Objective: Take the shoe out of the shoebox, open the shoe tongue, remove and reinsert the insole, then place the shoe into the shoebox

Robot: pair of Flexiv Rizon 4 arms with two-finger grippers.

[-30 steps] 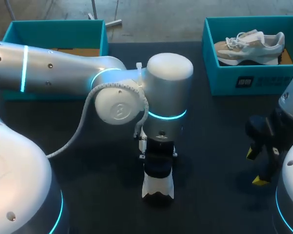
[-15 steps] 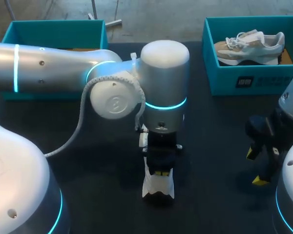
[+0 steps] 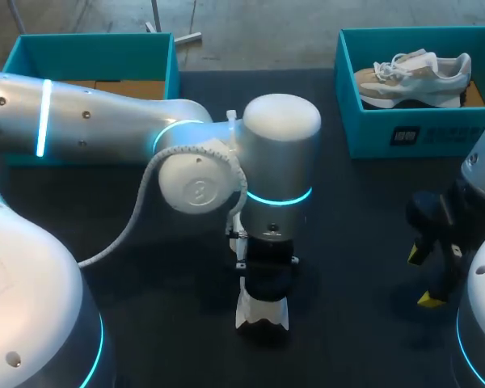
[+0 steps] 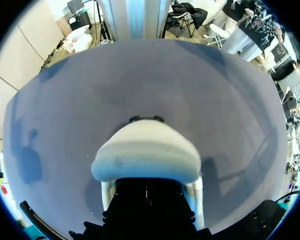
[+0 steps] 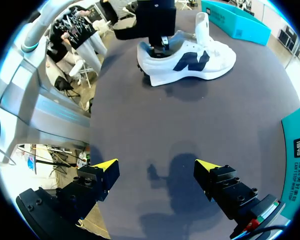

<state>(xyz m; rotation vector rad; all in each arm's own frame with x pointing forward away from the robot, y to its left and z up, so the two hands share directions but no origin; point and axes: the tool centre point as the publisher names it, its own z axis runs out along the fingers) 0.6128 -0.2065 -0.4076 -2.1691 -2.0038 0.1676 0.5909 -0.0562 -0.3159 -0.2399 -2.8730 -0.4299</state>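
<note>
Lowered since half a second ago, the left gripper [image 3: 267,271] now sits in the heel opening of the white sneaker [image 3: 262,312], which stands on the table [image 3: 364,218] at about 6 o'clock. Its end is buried in the collar, its jaws shut. At 4 o'clock the right gripper [image 5: 156,166] hangs with jaws wide apart, holding nothing. From above, the arm hides most of the sneaker. At 1 o'clock a second sneaker [image 3: 412,77] lies in the teal shoebox [image 3: 380,133].

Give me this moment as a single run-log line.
stage: white shoe out on table | left gripper: at its heel opening | right gripper: jaws open, above table, clear of shoe | second shoe: in shoebox
</note>
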